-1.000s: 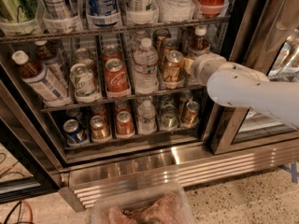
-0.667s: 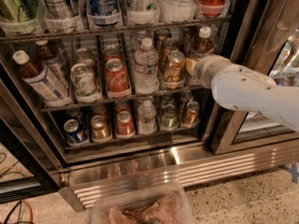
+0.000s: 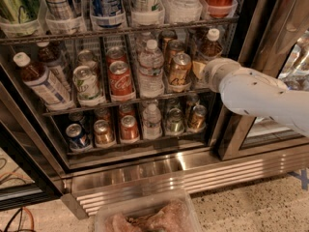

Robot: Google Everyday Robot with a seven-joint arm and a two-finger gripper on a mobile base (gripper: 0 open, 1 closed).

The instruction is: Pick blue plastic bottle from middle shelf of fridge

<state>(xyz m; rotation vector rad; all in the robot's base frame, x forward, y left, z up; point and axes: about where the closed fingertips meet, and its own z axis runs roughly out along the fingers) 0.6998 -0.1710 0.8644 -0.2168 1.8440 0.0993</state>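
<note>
The fridge (image 3: 241, 42) stands open, showing three wire tiers. On the middle shelf (image 3: 130, 102), a blue plastic bottle (image 3: 42, 82) with a white cap, amber drink and a blue-white label leans at the far left. A similar one (image 3: 210, 43) stands at the far right. My white arm (image 3: 256, 93) reaches in from the right. My gripper (image 3: 199, 70) is at the lower part of the right-hand bottle, mostly hidden behind the wrist.
The middle shelf also holds a green-white can (image 3: 86, 83), a red cola can (image 3: 120, 80), a clear water bottle (image 3: 151, 67) and a gold can (image 3: 179, 70). Short cans fill the lowest tier (image 3: 145, 144). A clear bin (image 3: 145, 216) sits on the floor in front of the steel grille.
The wrist has edged slightly right. The right-hand bottle's cap also sits slightly further right. Everything else on the shelves is unchanged.
</note>
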